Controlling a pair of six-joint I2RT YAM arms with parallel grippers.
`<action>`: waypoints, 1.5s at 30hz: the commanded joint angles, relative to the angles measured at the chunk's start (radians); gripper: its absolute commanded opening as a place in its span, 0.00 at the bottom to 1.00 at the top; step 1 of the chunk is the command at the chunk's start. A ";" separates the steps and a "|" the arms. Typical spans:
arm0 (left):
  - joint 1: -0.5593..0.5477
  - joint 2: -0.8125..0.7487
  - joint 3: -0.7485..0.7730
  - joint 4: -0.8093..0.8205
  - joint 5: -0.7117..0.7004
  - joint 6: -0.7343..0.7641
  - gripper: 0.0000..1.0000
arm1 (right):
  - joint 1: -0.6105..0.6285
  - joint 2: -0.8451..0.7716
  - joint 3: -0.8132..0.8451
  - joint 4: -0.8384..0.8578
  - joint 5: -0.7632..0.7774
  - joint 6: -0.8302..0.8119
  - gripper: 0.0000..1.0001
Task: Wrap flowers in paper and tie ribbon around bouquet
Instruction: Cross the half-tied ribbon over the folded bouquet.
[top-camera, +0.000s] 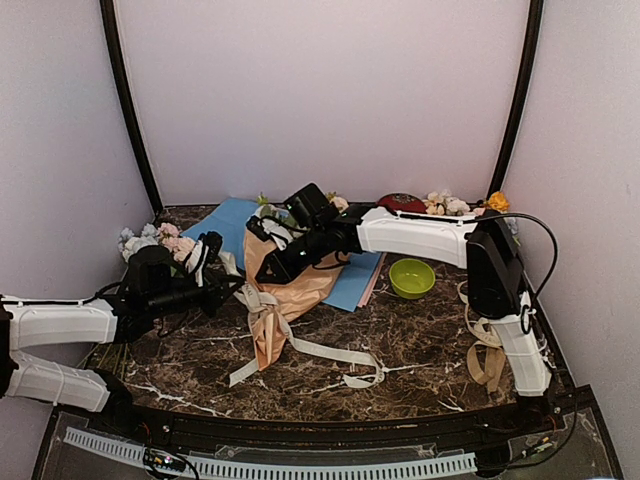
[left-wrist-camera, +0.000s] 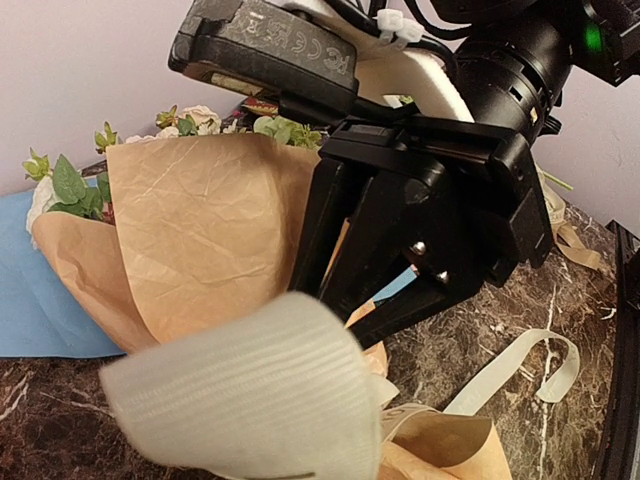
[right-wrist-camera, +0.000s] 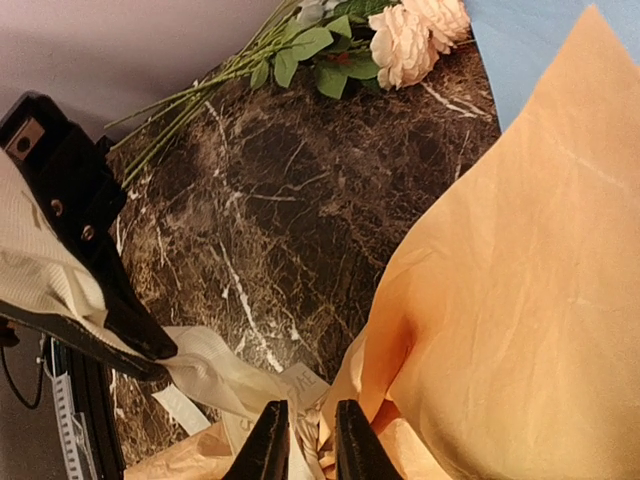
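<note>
The bouquet (left-wrist-camera: 210, 230) fills the left wrist view; the right's shows the left gripper (right-wrist-camera: 145, 350) clamping the ribbon (right-wrist-camera: 215, 375)

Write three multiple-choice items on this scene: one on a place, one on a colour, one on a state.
1. The green bowl sits:
A) on the bouquet
B) just right of the blue sheet
C) by the left arm's base

2. The paper around the flowers is:
A) tan
B) white
C) green

3. The left gripper is:
A) wide open
B) out of every view
C) shut on the ribbon

Key: B, the bowl stands on the marble past the sheet's right edge; A, the creased cone is tan; C, the ribbon runs out between its closed fingers.
</note>
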 joint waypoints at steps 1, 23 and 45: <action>-0.001 -0.004 -0.016 0.017 -0.003 -0.018 0.00 | 0.004 -0.014 -0.039 -0.003 -0.042 -0.015 0.20; -0.002 0.013 -0.026 0.048 0.005 -0.045 0.00 | 0.008 0.013 -0.119 0.072 -0.073 0.046 0.21; -0.001 0.078 -0.051 0.144 -0.011 -0.129 0.00 | 0.009 -0.218 -0.346 0.266 -0.094 0.160 0.00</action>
